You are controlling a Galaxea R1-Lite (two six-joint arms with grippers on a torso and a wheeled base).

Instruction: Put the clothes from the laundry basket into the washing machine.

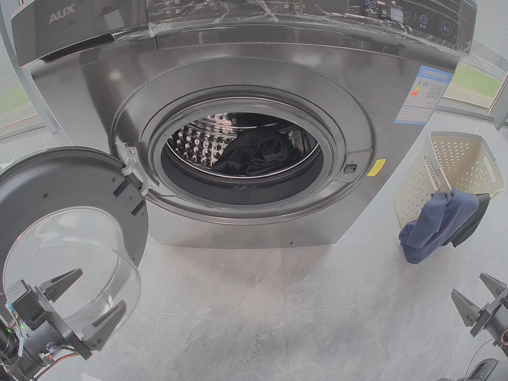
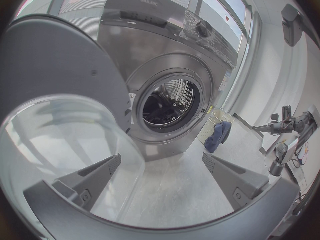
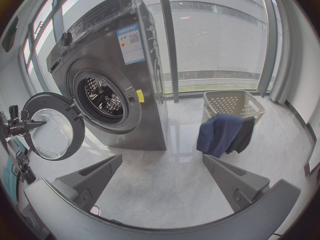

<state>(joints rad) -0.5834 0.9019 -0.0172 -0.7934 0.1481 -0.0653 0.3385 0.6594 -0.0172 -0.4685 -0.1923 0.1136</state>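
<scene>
The washing machine point(image 1: 243, 70) stands straight ahead, its round door point(image 1: 69, 197) swung open to the left. A dark garment point(image 1: 251, 152) lies inside the drum point(image 1: 196, 141). To the right of the machine a beige laundry basket point(image 1: 465, 160) sits on the floor. A blue garment point(image 1: 436, 223) hangs over its front rim, with a black one point(image 1: 473, 218) beside it. My left gripper point(image 1: 100, 289) is open and empty, low in front of the door's glass bowl. My right gripper point(image 1: 468, 284) is open and empty, a short way in front of the basket. The blue garment point(image 3: 218, 132) lies ahead of its fingers point(image 3: 233, 180).
Grey marbled floor point(image 1: 275, 302) spreads in front of the machine and between the two arms. Tall windows point(image 3: 216, 34) run behind the machine and the basket. The open door juts out over the floor on the left, close to my left arm.
</scene>
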